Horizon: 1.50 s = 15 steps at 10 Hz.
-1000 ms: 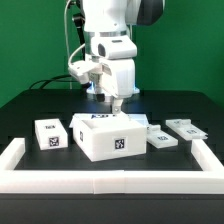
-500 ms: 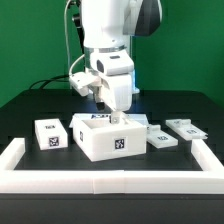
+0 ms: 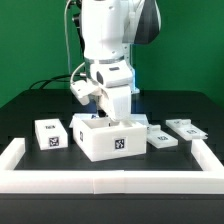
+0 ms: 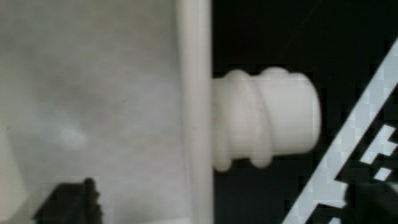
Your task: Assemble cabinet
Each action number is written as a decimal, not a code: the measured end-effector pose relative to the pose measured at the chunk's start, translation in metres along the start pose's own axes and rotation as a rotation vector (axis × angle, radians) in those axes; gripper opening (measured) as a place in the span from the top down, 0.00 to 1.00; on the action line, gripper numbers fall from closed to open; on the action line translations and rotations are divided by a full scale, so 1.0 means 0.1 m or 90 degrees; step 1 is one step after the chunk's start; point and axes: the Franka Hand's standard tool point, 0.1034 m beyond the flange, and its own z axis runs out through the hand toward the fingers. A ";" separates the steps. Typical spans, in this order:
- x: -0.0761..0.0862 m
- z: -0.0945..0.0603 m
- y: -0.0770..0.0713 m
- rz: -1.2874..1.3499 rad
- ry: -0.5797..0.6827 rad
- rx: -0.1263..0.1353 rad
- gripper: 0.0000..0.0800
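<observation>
Reaching straight down with the gripper [image 3: 112, 118] into the open top of the cabinet [image 3: 104, 140], fingertips below its top edge. Spread wide, not clamped on anything, though hidden by the box in the exterior view, with a dark finger [image 4: 71, 200] caught at a corner of the wrist view. Showing there too, close up, a flat white surface [image 4: 98, 110] and a ribbed white peg [image 4: 267, 120] jutting from its edge, with a slice of a black-and-white tag [image 4: 365, 150] beyond. Cannot tell which part the peg sits on.

Finding the cabinet at the middle of the black table [image 3: 30, 115], with the arm [image 3: 110, 50] rising behind it at twelve o'clock. Matte white, boxy, open on top, largest white box in sight. Carries a square front tag [image 3: 120, 143]; further marks along the top edge too small to read. Takes in the gripper's lower end; rest of the interior hidden.

Going outward in the exterior view: at nine o'clock of the cabinet, near but apart, a small block [image 3: 50, 133], white, tagged on top and front. At three o'clock, touching or just beside, cannot tell which, a low block [image 3: 160, 138], tagged on top. Farther toward three o'clock, flat white panels [image 3: 185, 128] lying on the table, tagged too. Closing it all in, a low white rim [image 3: 20, 152] along the table's edge from nine through six to three o'clock.
</observation>
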 end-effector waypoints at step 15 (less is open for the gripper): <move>-0.05 -0.04 0.24 0.078 -0.005 -0.020 0.95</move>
